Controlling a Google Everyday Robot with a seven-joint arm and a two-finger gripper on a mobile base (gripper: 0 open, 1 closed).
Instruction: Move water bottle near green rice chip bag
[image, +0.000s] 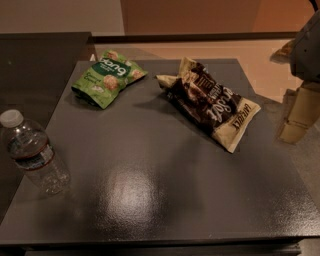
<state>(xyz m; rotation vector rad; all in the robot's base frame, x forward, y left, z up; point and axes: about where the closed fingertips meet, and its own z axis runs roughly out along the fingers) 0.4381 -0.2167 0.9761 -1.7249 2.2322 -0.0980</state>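
Observation:
The water bottle (32, 152) is a small clear ribbed bottle with a white cap and a dark label band. It stands at the left edge of the dark grey table (150, 180), toward the front. The green rice chip bag (107, 77) lies flat at the table's far left, well apart from the bottle. My gripper (300, 114) shows only partly at the right edge of the view, beyond the table's right side and far from both things. It holds nothing that I can see.
A larger brown-and-cream crinkled bag (210, 102) lies at the far middle-right of the table. A dark surface (40, 60) adjoins the table at the left. A tan floor (240, 55) lies behind the table.

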